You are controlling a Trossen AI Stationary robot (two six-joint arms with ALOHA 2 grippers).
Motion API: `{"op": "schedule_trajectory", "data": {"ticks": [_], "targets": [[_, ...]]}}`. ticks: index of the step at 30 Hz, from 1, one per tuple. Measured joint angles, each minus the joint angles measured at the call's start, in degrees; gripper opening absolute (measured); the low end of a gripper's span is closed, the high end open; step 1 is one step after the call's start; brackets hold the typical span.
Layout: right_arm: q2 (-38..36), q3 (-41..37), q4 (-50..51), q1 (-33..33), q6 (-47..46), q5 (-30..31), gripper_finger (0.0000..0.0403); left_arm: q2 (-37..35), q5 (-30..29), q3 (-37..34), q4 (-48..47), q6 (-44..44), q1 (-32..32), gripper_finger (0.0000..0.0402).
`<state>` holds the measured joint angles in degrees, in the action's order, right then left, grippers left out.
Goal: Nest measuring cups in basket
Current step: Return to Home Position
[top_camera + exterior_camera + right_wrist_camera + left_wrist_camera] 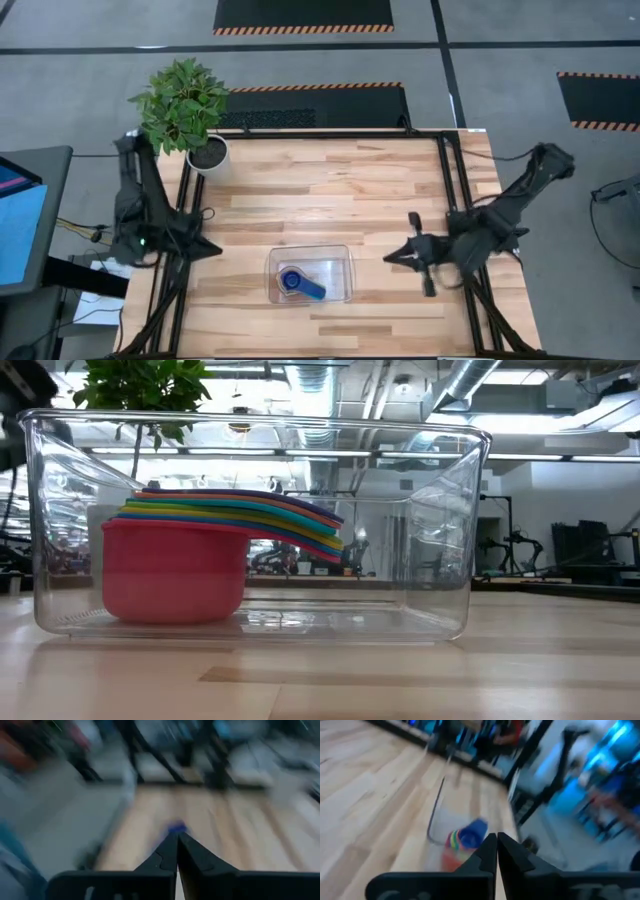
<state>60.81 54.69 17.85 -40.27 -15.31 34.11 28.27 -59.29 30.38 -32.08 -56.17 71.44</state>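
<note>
On the table (330, 190), measuring cups (292, 282) point handles right; both jaws closed, empty.

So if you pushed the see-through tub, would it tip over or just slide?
Probably slide: the tub is wide, low and flat-bottomed. Likely light, being thin clear plastic. The cup stack sits at one end, so it might swivel.
</note>
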Motion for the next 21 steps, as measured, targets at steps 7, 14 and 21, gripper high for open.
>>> {"op": "schedule_trajectory", "data": {"ticks": [7,14,21], "targets": [[-14.00,-33.09,-49.51,11.61,4.07,-25.17,0.0033,-14.78,1.17,-16.76,39.67,30.31,-4.78,0.0000],[-17.01,-39.58,-53.95,24.13,5.14,-39.65,0.0033,-21.96,18.78,-24.79,56.72,53.45,-19.93,0.0000],[-21.33,-46.15,-56.44,38.25,0.95,-55.49,0.0033,-27.60,33.60,-29.71,52.37,43.35,-37.05,0.0000]]}}
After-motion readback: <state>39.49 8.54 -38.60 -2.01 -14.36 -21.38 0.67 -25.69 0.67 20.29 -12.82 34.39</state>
